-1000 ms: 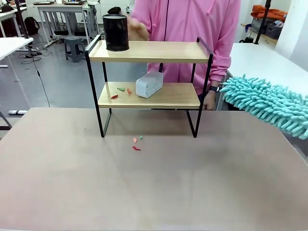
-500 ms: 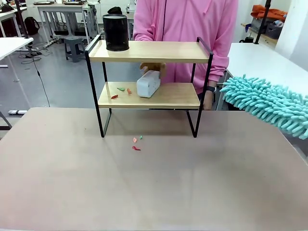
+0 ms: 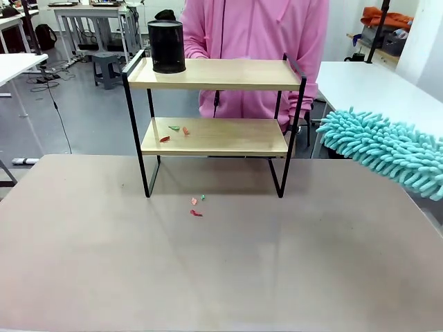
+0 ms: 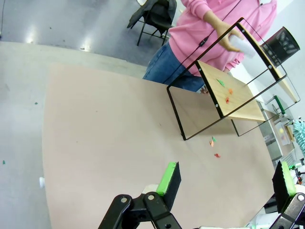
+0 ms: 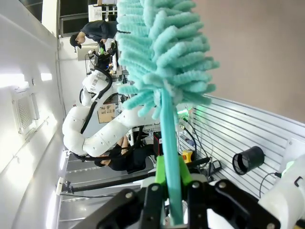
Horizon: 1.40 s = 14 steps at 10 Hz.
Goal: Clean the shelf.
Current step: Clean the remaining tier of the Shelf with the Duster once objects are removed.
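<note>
Well, from the front the shelf (image 3: 221, 73) stands toward the far side of the table (image 3: 221, 277). It is a little apart from the fluffy teal duster (image 3: 387, 149) that pokes in from the right, whose tip hangs just to the right of the shelf's right legs at about the height of the lower board. A black mesh cup (image 3: 167, 46) sits at the left end of the top board, coloured scraps (image 3: 174, 130) lie on the lower board, and loose scraps (image 3: 196, 207) dot the table just before the middle of the shelf. A person in a pink hoodie (image 3: 256, 41) stands close behind. Along the left wrist, the left gripper (image 4: 227, 177) has its jaws spread wide with nothing between them. The shelf lies well ahead of it across bare tabletop, and the person's hand (image 4: 224, 31) holds a white thing (image 4: 240, 44) beyond the frame, with grey floor and a dark chair (image 4: 155, 14) farther off. Along the right wrist, the right gripper (image 5: 172, 191) is clenched on the duster's handle. The fluffy head rises straight ahead of its fingers, with a slatted metal bench top to one side.
</note>
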Available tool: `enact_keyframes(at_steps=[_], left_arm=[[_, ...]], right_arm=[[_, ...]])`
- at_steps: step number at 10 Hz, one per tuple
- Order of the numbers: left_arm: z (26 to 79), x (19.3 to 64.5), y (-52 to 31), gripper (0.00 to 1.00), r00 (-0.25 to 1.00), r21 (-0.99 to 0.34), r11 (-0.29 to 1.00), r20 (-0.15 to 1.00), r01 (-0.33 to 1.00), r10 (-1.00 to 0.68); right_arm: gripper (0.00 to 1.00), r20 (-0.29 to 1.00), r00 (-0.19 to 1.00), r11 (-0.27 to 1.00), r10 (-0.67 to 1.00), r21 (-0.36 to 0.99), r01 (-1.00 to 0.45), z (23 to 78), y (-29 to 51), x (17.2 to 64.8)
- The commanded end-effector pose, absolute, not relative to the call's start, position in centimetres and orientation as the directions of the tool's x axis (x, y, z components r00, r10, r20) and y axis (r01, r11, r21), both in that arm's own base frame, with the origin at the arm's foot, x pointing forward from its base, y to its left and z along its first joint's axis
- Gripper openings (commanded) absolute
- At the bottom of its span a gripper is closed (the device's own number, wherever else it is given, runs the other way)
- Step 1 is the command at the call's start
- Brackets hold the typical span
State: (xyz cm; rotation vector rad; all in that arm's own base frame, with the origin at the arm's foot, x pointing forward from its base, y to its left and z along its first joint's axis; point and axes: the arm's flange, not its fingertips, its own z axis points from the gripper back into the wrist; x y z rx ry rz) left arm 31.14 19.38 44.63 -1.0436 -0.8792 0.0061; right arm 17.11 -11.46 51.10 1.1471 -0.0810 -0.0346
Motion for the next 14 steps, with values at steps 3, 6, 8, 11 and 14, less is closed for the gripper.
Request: enact_keyframes(at_steps=[3, 6, 8, 11, 14], left_arm=[[44.5, 31.3, 19.3, 1.0, 0.648, -0.739, 0.532, 0.649, 0.413, 0.398], [44.5, 31.3, 19.3, 1.0, 0.648, -0.739, 0.532, 0.649, 0.413, 0.398], [44.5, 31.3, 19.3, 1.0, 0.648, -0.739, 0.532, 0.649, 0.413, 0.398], [44.5, 31.3, 19.3, 1.0, 0.648, -0.739, 0.532, 0.649, 0.413, 0.398], [44.5, 31.3, 19.3, 1.0, 0.648, -0.739, 0.532, 0.649, 0.413, 0.398]], right_arm=[[0.11, 0.156, 0.987, 0.536, 0.029, 0.831, -0.147, 54.3, -3.6, 18.1], [0.11, 0.173, 0.96, 0.614, 0.22, 0.74, -0.274, 54.3, 4.7, 21.1], [0.11, 0.249, 0.934, 0.606, 0.255, 0.712, -0.355, 53.9, 9.8, 23.0], [0.11, 0.224, 0.954, 0.684, 0.201, 0.664, -0.301, 51.4, 13.9, 25.7], [0.11, 0.24, 0.938, 0.679, 0.251, 0.646, -0.348, 52.5, 13.8, 25.1]])
